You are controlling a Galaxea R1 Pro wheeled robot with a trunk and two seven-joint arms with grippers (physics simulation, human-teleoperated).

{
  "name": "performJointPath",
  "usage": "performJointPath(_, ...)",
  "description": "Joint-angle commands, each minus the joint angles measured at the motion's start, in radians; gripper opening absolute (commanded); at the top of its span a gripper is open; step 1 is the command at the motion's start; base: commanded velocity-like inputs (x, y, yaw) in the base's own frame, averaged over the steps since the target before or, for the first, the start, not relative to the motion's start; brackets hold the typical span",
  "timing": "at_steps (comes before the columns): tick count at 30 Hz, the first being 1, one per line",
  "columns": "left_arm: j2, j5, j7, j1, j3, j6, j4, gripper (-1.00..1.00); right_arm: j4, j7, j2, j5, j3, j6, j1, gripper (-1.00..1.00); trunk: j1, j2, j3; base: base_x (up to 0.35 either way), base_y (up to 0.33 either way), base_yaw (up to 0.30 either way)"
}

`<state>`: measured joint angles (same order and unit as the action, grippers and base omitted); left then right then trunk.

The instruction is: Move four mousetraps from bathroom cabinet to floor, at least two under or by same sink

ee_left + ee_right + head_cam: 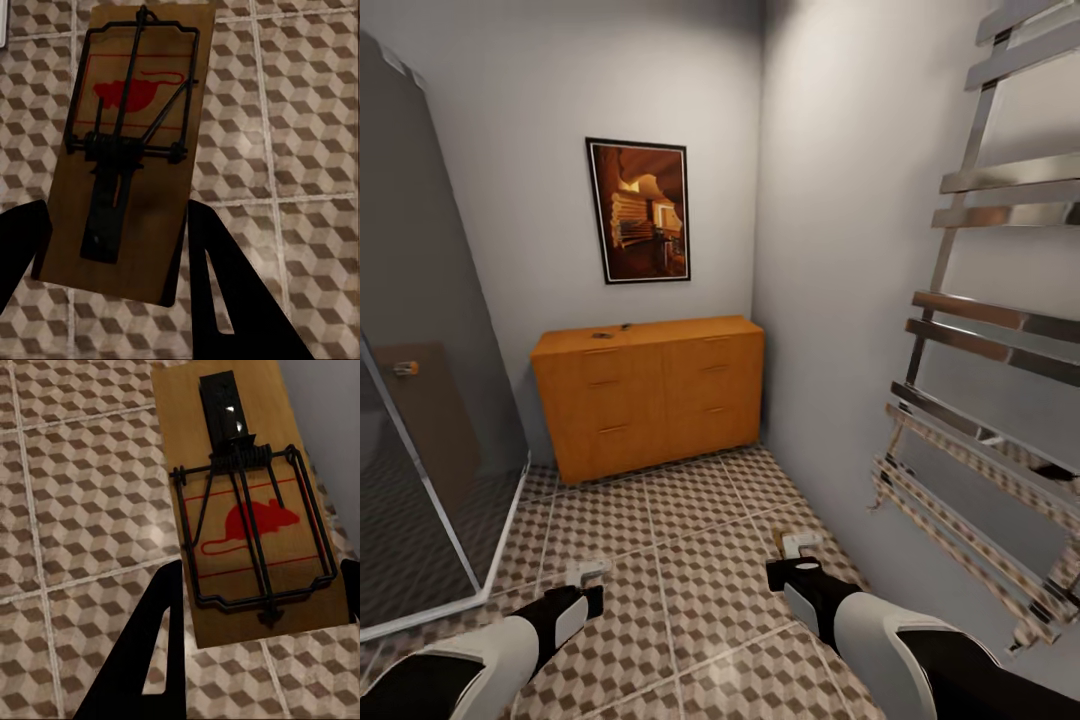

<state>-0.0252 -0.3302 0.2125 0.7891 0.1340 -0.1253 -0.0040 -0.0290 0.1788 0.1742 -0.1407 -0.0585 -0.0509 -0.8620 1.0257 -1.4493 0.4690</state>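
**Two mousetraps in the tools, two small items on the cabinet**

Each arm carries one mousetrap. The left tool point(112, 262) has its two dark fingers closed against the long edges of a mousetrap point(124, 150), a brown wooden board with a black spring bar and a red mouse print; the board sticks out ahead of the fingers, over the bathroom floor point(300, 112). The right tool point(262, 607) grips a second mousetrap point(247, 502) the same way, one finger point(154, 652) plainly pressed to the board's edge, the other barely showing at the frame's border.

From the head camera, the left tool point(588, 577) and right tool point(797, 548) both hang low above the cube-patterned tiles point(690, 540), the right one with a sliver of brown at its tip.

Well ahead of both tools, against the far wall, stands the orange-brown cabinet point(650, 395), its fronts all shut. On its flat top lie two small dark items point(612, 330), too small to identify with certainty.

Beyond the left tool, a glass shower enclosure point(430, 400). Beside the right tool, one chrome towel rail point(980, 400) on the wall. One framed picture point(639, 210) hangs above the cabinet
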Motion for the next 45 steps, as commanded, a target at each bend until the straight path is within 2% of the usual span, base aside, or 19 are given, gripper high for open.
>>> performJointPath(1,0.006,-0.008,0.003,-0.012,0.009,0.01,-0.001,-1.0,-0.002,0.004,0.0,-0.009,-0.006,-0.003,-0.001,-1.0,-0.001,-0.001,0.001,-0.345,0.0,0.0)
performJointPath(5,0.027,-0.01,0.003,-0.049,0.009,0.033,-0.001,-1.0,-0.003,0.005,0.0,-0.009,-0.005,-0.006,0.0,-1.0,-0.001,-0.001,0.001,-0.345,0.0,0.0)
performJointPath(9,0.043,-0.014,0.004,-0.066,0.007,0.041,-0.001,-1.0,-0.003,0.006,0.0,-0.034,-0.006,-0.006,0.012,-1.0,-0.001,-0.001,0.001,-0.344,0.0,0.0)
performJointPath(12,0.048,-0.034,0.004,-0.068,0.005,0.049,-0.002,-1.0,-0.003,0.005,0.0,-0.048,-0.006,-0.005,0.02,-1.0,-0.001,-0.001,0.001,-0.344,0.0,0.0)
performJointPath(15,0.065,-0.079,0.003,-0.069,0.003,0.082,-0.001,-1.0,-0.003,0.003,0.0,-0.055,-0.006,-0.003,0.029,-1.0,-0.001,-0.001,0.001,-0.344,0.0,0.0)
performJointPath(21,0.084,-0.103,0.0,-0.07,0.003,0.118,-0.002,-1.0,-0.003,0.001,0.0,-0.058,-0.006,-0.006,0.033,-1.0,-0.001,-0.001,0.001,-0.306,0.0,0.0)
performJointPath(26,0.091,-0.106,-0.008,-0.071,0.004,0.143,-0.003,-1.0,-0.003,0.0,0.0,-0.059,-0.006,-0.007,0.033,-1.0,-0.001,-0.001,0.001,-0.11,0.0,0.0)
performJointPath(29,0.093,-0.109,-0.016,-0.071,0.004,0.19,-0.003,-1.0,-0.003,0.0,0.0,-0.059,-0.006,-0.009,0.034,-1.0,-0.001,-0.001,0.001,-0.026,0.0,0.0)
performJointPath(32,0.092,-0.11,-0.018,-0.071,0.004,0.207,-0.004,-1.0,-0.003,0.001,0.0,-0.059,-0.006,-0.01,0.034,-1.0,-0.001,-0.001,0.001,-0.01,0.0,0.0)
performJointPath(40,0.093,-0.109,-0.019,-0.071,0.005,0.219,-0.004,-1.0,-0.003,-0.001,0.0,-0.058,-0.006,-0.011,0.034,-1.0,-0.001,-0.001,0.001,-0.002,0.0,0.0)
performJointPath(45,0.093,-0.108,-0.02,-0.071,0.006,0.219,-0.004,-1.0,-0.003,0.005,0.0,-0.057,-0.006,-0.01,0.054,-1.0,-0.001,-0.001,0.001,-0.049,0.0,0.0)
